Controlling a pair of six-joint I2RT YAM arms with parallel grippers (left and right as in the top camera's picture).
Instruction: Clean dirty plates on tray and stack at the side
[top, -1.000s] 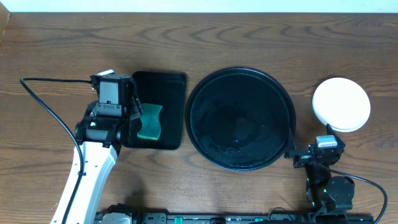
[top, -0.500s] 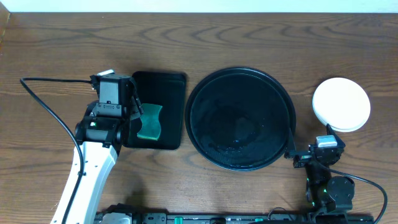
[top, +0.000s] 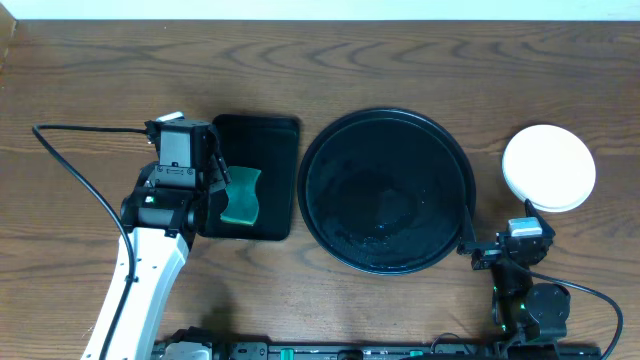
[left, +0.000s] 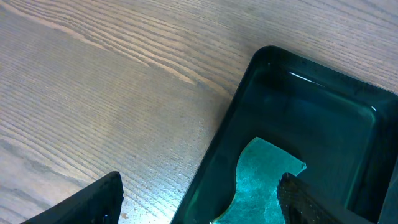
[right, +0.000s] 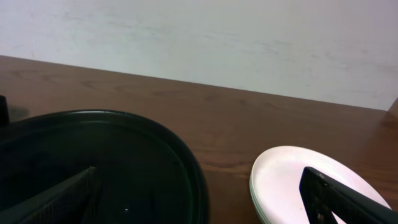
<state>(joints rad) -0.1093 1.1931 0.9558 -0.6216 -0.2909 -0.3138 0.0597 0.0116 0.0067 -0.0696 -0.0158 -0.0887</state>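
One stack of white plates (top: 548, 167) sits on the table (top: 300, 70), just right of the round tray (top: 387, 190) and apart from its rim. From overhead it reads as a single disc. The right wrist view shows a pale-mint edge under the top plate (right: 305, 183), but the number in the stack cannot be counted. No green smear shows on the top plate. The tray lies mid-table, with faint glints on its black floor.

The right gripper (right: 199, 177) is at the near edge between tray and plates. Its jaws are spread wide and grip nothing, one finger toward the tray and the other toward the stack.

Left of the tray, close beside it, is a small tray (top: 275, 150) with a green sponge (top: 241, 195) inside. The left gripper (left: 200, 180) straddles its left wall with jaws wide apart. One finger is over the table and the other is at the sponge; whether it touches cannot be told.
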